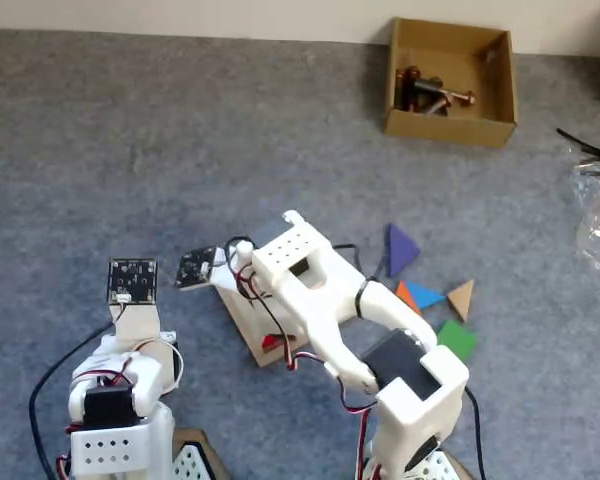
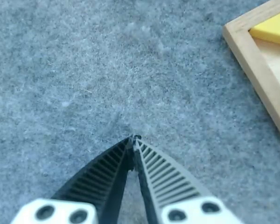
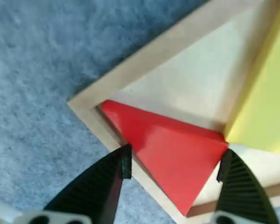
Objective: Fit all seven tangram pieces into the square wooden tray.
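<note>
My right gripper has its jaws wide apart around the red wooden triangle, which sits in a corner of the square wooden tray against the yellow piece. It looks like it's lying flat inside the rim. My left gripper is closed and empty.

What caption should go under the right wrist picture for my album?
Open right claw straddles a red triangle at the tray corner, next to a yellow piece.

Fuzzy matt felt table cover, pale unvarnished wood tray (smooth red piece w/ slight sheen).
</note>
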Controlling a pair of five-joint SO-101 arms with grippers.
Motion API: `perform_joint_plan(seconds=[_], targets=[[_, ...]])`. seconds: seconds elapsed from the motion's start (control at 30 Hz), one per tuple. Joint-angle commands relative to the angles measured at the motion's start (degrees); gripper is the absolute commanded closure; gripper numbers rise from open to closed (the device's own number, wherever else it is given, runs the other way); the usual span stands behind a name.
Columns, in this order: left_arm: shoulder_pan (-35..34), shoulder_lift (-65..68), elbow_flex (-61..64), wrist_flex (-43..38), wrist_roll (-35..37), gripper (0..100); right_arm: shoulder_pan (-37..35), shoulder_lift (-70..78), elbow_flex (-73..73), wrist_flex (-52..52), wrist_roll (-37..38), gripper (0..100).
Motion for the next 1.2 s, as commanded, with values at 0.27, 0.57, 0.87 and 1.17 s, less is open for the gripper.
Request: perform_joint_plan(seconds=[0.27, 0.57, 0.87, 1.17], targets=[[-0.48, 0.40, 1.19, 0.44, 0.18, 100, 1.19, -0.48, 2.24, -4.53, 0.53, 71.4], [-0.48, 0.40, 1.19, 0.44, 0.18, 100, 0.75, -0.31, 2.68, -6.55, -1.76, 71.7], [-0.48, 0.40, 1.19, 0.44, 0.18, 100, 0.84, -0.48, 7.25, -15.43, -11.08, 72.4], [-0.48, 0.40, 1.19, 0.44, 0.18, 100, 0.92, -0.40, 7.25, -15.43, -15.21, 83.3]])
